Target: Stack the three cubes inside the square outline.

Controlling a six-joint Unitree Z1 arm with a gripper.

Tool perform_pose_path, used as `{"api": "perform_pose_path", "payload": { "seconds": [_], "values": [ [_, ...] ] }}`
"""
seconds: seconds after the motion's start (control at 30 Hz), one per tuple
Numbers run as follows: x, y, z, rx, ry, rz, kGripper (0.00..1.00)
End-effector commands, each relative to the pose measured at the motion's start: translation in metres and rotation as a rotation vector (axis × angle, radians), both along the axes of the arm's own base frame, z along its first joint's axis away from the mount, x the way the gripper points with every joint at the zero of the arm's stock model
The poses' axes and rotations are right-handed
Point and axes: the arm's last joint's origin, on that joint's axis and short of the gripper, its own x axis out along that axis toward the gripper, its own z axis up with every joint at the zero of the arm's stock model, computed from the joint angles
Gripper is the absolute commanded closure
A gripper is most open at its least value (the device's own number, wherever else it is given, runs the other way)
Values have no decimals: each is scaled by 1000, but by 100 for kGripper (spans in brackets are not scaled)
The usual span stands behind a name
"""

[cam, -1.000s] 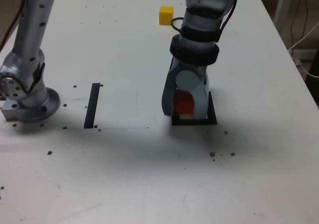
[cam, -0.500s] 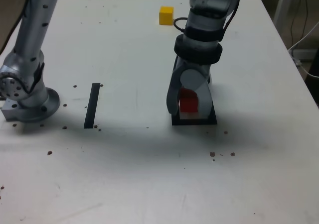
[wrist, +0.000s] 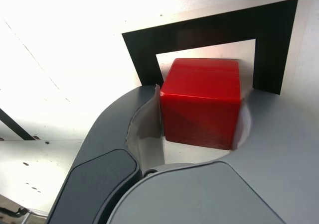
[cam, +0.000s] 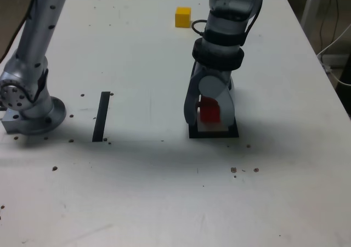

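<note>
Near the worktop's left edge in the exterior view, the arm's base [cam: 33,112] is sitting, with a narrow black strip [cam: 102,116] just beside it. Toward the worktop's far edge, the yellow cube [cam: 183,17] is waiting, well apart from the rest. Right of centre, the gripper [cam: 211,112] is hanging over the square outline [cam: 214,132], its jaws opening around the red cube [wrist: 202,102], over the outline's white centre. Whether the cube is touching down is not clear. The green cube is not showing. To do this well, I judge the cube should be sitting flat and centred before the jaws are spreading, then the arm lifting straight up.
</note>
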Motion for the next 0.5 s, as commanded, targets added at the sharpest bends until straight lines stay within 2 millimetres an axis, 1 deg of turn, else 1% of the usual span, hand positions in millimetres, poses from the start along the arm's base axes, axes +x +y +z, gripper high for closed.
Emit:
{"api": "perform_pose_path", "payload": {
  "seconds": [0.0,0.1,0.27,0.37,0.47],
  "values": [
    [0,1,-2,-3,6,0,3],
    [-1,0,-2,-3,4,-1,1],
    [-5,2,1,-1,-4,4,1],
    [-11,7,7,8,-15,13,1],
    [-22,16,17,25,-28,35,1]
  ]
}}
